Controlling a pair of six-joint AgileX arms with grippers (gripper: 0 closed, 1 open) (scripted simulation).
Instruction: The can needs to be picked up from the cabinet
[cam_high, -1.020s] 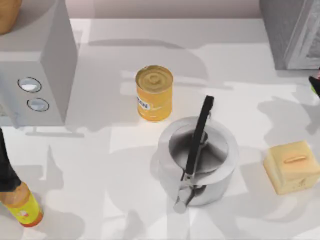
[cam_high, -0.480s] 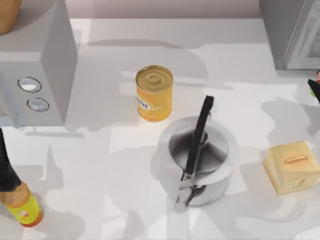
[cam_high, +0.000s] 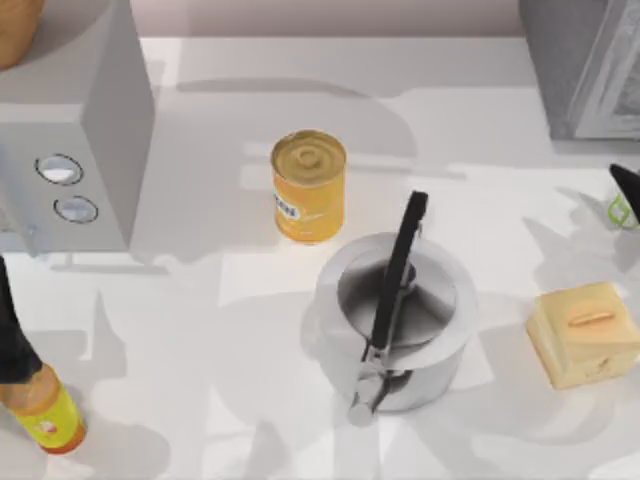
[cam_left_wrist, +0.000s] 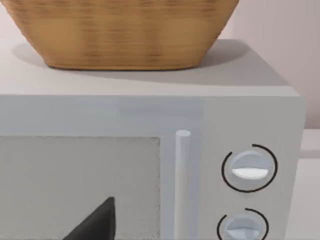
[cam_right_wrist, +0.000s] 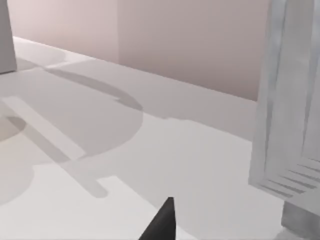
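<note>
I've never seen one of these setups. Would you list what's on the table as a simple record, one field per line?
Can: yellow can, upright on the white table, behind the pot
Pot: steel pot with a black handle, near the middle
Microwave: grey microwave at the table's left, a woven basket on top
Bottle: orange bottle at the front left
Box: yellow box at the right
Cabinet: grey cabinet at the back right
Right gripper: at the right edge, far from the can

The can (cam_high: 309, 186) stands on the table (cam_high: 200, 330), just behind and left of the pot (cam_high: 395, 320). The microwave (cam_high: 70, 130) sits well left of the pot, the box (cam_high: 585, 332) to its right.
</note>
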